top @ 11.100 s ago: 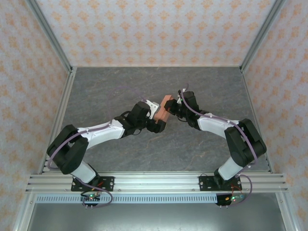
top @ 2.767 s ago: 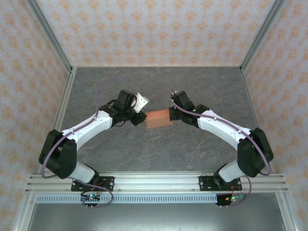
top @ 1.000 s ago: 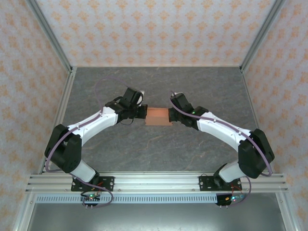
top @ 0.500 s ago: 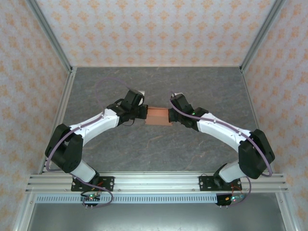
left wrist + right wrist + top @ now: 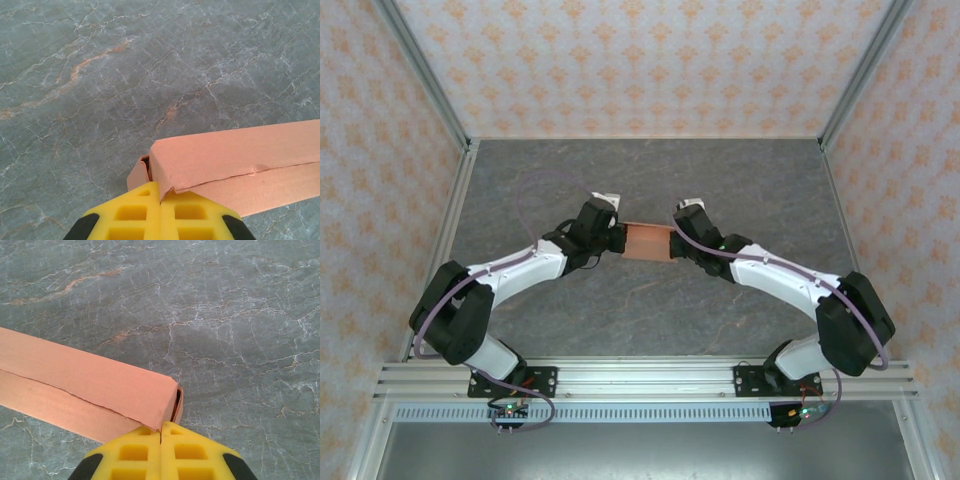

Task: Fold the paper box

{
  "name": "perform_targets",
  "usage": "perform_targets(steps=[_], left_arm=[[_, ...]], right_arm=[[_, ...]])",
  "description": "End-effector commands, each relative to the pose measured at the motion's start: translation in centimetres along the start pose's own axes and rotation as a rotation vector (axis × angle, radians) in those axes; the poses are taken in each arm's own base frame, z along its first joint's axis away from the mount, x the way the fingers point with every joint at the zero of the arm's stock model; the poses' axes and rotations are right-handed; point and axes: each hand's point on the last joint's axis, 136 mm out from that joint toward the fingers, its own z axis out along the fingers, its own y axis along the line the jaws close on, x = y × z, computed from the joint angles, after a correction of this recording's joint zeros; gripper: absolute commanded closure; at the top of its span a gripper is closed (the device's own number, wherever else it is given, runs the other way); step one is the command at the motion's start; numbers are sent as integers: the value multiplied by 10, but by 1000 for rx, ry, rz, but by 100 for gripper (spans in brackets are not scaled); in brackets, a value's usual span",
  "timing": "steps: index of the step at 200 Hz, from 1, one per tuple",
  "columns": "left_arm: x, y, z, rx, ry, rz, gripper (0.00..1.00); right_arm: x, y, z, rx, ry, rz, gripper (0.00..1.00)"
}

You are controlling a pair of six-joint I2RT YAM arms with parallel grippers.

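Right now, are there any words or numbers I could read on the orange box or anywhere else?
No text can be read anywhere.
Paper box: plain, no words or numbers.
Walls: only a flower pattern, no letters.

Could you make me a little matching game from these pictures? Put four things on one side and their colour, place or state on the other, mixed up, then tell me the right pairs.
Things:
1. paper box
2. left gripper
3. right gripper
4. table

Descriptions:
A. grey, stone-like, with pale veins
B. shut, its tip at the box's left end in the top view
C. salmon-orange, lying between the two arms
D. shut, its tip at the box's right end in the top view

Pairs: 1-C, 2-B, 3-D, 4-A
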Motion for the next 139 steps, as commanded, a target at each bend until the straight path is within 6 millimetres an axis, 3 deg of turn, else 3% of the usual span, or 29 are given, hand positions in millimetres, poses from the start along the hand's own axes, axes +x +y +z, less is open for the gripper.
perform_targets(steps=[1,80,139], left_arm=[[30,14,5,-55,56,3,100],[25,15,-11,-41,-8,-19,88],[28,8,-25,10,7,-23,67]], right_arm=[[12,-5,-2,35,-11,4,100],[19,-16,1,55,-74,29,100],[16,-15,-3,70,-103,30,100]])
